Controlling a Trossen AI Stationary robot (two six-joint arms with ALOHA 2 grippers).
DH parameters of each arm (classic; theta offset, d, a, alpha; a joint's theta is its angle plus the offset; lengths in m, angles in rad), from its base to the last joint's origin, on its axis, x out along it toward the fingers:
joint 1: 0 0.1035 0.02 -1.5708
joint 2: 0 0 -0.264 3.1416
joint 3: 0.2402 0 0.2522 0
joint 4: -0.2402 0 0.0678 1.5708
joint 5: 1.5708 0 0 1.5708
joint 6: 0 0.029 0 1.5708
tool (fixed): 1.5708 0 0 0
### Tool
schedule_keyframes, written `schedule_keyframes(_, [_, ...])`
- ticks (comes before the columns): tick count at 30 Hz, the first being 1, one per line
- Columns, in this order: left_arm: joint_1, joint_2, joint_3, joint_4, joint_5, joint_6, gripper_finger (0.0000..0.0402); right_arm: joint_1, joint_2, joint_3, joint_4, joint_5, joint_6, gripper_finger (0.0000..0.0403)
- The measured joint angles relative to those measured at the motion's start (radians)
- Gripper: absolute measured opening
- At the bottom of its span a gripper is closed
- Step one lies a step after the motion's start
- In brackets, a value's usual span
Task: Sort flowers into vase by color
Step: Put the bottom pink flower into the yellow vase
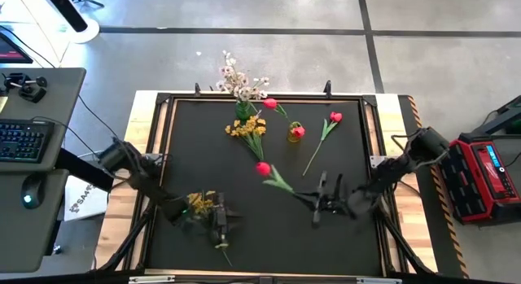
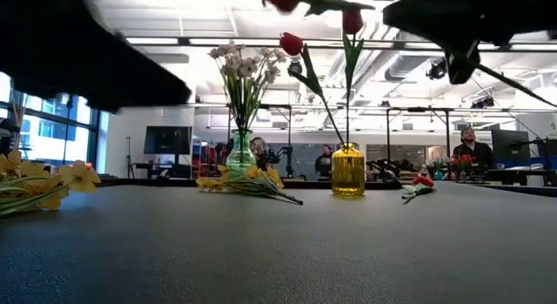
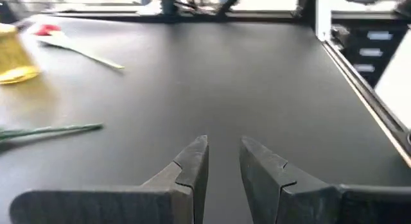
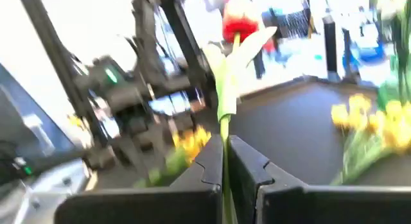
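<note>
At the left of the black tabletop (image 1: 269,235), the left gripper (image 1: 218,227) is seen near the front edge, with a yellow bunch (image 1: 200,203) lying just beside the arm. In the left wrist view the jaws are kept narrow with a small gap, and nothing is seen between them.

Toward the middle, at the back edge, white blossoms (image 1: 238,76) are held in a green vase (image 1: 243,111), and a second yellow bunch (image 1: 248,129) is laid on the tabletop just in front of it. A yellow vase (image 1: 294,133) with red tulips is placed to the right, and a loose tulip (image 1: 333,119) is laid beside it.

At the right, the right gripper (image 1: 319,204) is closed on the green stem of a red tulip (image 1: 263,168). In the right wrist view the stem is pinched between the shut jaws, and the bloom is carried well beyond them.
</note>
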Motion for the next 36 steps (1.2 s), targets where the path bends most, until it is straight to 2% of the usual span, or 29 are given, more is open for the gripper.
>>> schedule_keyframes(4, [0.085,0.057,-0.001,0.096,0.074,0.087,0.0073,-0.043,0.001,-0.085,0.364,-0.128,-0.208,0.0001])
schedule_keyframes(7, [0.164,0.094,-0.009,0.277,0.155,0.230,0.0074,-0.088,-0.021,-0.079,0.367,-0.249,-0.277,0.0000])
schedule_keyframes(10, [0.258,0.137,-0.026,0.559,0.366,0.414,0.0074,-0.131,-0.026,-0.047,0.384,-0.358,-0.306,0.0000])
schedule_keyframes(12, [0.318,0.161,-0.024,0.718,0.521,0.475,0.0074,-0.152,-0.026,-0.007,0.380,-0.410,-0.329,0.0000])
schedule_keyframes(14, [0.361,0.181,-0.002,0.808,0.628,0.530,0.0074,-0.161,-0.027,0.032,0.384,-0.478,-0.375,0.0000])
schedule_keyframes(16, [0.387,0.191,0.026,0.819,0.685,0.625,0.0074,-0.166,-0.015,0.077,0.375,-0.550,-0.437,0.0000])
schedule_keyframes(20, [0.416,0.197,0.111,0.809,0.744,0.789,0.0090,-0.172,0.021,0.154,0.366,-0.664,-0.528,0.0000])
schedule_keyframes(23, [0.432,0.196,0.173,0.808,0.757,0.809,0.0120,-0.173,0.045,0.191,0.349,-0.710,-0.564,0.0000])
schedule_keyframes(30, [0.444,0.196,0.281,0.765,0.746,0.837,0.0194,-0.179,0.049,0.198,0.313,-0.710,-0.587,0.0000])
schedule_keyframes(36, [0.445,0.196,0.349,0.650,0.739,0.837,0.0196,-0.204,0.049,0.198,0.300,-0.704,-0.604,0.0000])
